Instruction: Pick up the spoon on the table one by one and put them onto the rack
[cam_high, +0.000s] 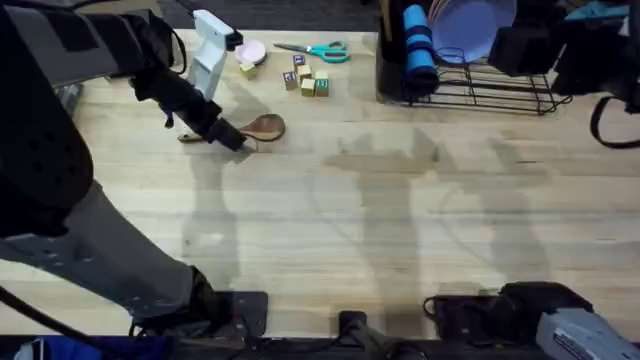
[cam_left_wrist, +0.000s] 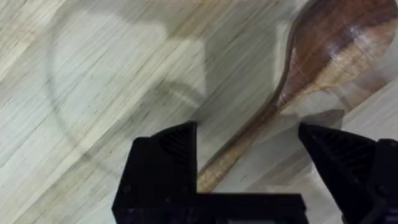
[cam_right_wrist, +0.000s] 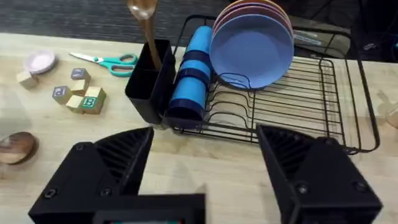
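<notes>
We judge the brown wooden spoon (cam_left_wrist: 323, 56), flat on the light butcher-block desk (cam_high: 400, 220), light, stiff and smooth, best pinched mid-handle, where our left claw (cam_left_wrist: 252, 165) straddles it, spread wide.

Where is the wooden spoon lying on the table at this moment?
In the overhead view the spoon lies on the table left of centre, in the upper part of the view, below the small blocks, its handle between the open fingers of the left gripper.
</notes>
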